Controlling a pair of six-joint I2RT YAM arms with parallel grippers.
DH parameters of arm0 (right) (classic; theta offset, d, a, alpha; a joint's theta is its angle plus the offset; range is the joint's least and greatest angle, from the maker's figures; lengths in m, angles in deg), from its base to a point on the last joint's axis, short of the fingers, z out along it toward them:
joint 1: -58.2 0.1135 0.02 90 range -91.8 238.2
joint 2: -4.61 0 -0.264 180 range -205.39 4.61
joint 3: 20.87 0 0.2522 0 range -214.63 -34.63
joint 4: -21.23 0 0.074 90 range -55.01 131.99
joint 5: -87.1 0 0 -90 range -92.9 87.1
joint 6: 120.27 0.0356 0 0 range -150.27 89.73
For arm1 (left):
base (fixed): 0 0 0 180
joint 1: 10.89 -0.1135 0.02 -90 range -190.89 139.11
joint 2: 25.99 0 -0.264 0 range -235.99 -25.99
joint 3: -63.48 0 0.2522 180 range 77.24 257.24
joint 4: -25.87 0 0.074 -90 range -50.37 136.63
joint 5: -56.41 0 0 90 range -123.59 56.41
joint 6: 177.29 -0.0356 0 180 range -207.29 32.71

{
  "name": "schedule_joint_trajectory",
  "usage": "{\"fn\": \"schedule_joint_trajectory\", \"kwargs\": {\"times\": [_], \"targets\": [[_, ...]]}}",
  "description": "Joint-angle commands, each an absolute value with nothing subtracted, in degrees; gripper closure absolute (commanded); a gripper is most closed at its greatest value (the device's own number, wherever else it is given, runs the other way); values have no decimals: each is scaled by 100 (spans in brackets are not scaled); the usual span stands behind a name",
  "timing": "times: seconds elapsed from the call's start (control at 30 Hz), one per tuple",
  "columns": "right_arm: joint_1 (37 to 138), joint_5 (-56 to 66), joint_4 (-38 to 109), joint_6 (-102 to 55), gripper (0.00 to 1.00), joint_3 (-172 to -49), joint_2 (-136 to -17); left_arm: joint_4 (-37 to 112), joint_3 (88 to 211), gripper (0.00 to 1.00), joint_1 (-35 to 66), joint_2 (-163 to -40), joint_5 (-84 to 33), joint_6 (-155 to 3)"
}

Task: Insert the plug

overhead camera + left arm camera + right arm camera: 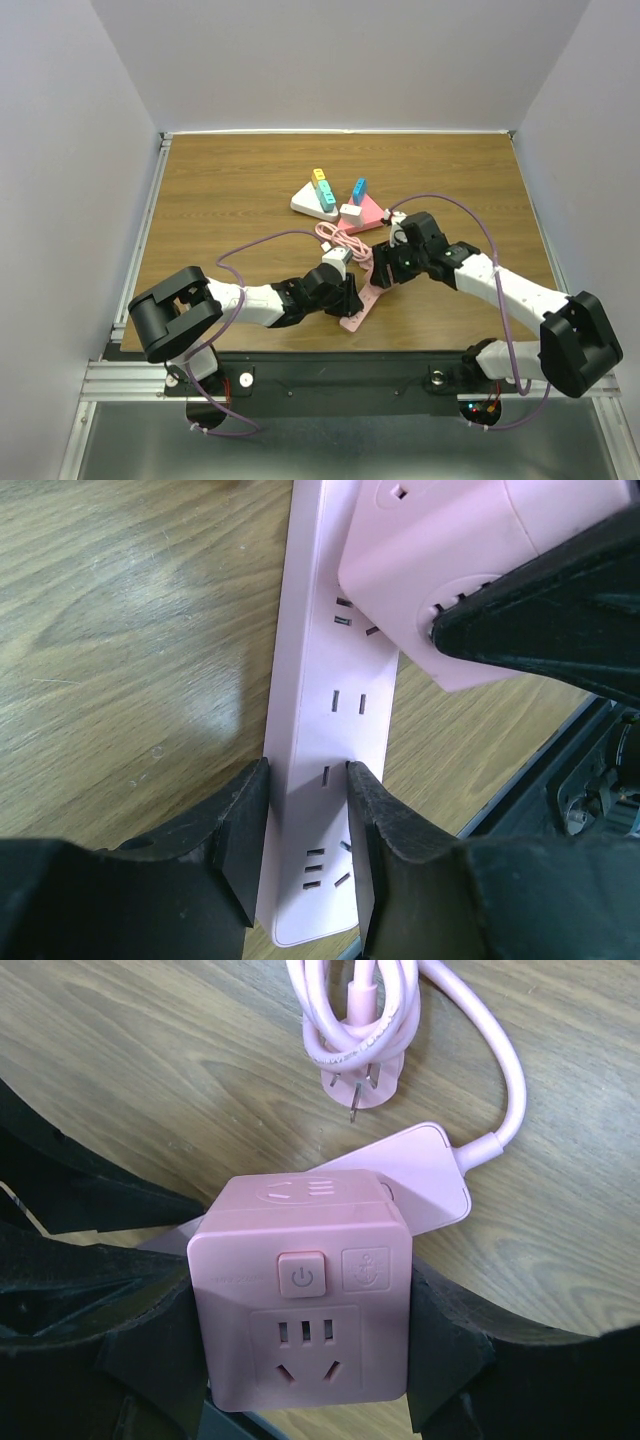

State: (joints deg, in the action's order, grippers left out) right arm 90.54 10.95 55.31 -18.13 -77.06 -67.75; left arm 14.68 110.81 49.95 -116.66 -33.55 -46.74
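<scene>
The left claw is closed partway, its two fingers pressed against the long edges of the pink strip near one end, pinning it flat on the table. Its arm lies low across the front of the table, reaching right toward the middle. The right claw is about half open and clamped on a pink cube, one pad on each side, the cube's power button and socket face turned toward the wrist camera. That arm comes in from the right with its elbow bent and its wrist angled toward the left claw, so the two meet over the strip. The cube hangs tilted above the strip's outlets, just past the left fingers; I cannot tell whether its prongs are in a socket. Beyond the cube, the strip's cord lies coiled on the wood with its plug beside it.
</scene>
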Motion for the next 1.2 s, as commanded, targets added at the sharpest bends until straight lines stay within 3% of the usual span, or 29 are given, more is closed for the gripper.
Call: {"fn": "schedule_joint_trajectory", "kwargs": {"times": [0.0,0.67,1.17], "targets": [[9107,1037,5451,-2007,100,-7998,-6904,2873,10818,93,4958,-12214,-3710,-4959],[9125,1530,5740,-2034,100,-8016,-6816,2847,10792,95,4826,-12214,-3587,-4985],[9142,949,5855,-2069,100,-8156,-6869,2838,10722,97,4773,-12144,-3552,-4994]]}}
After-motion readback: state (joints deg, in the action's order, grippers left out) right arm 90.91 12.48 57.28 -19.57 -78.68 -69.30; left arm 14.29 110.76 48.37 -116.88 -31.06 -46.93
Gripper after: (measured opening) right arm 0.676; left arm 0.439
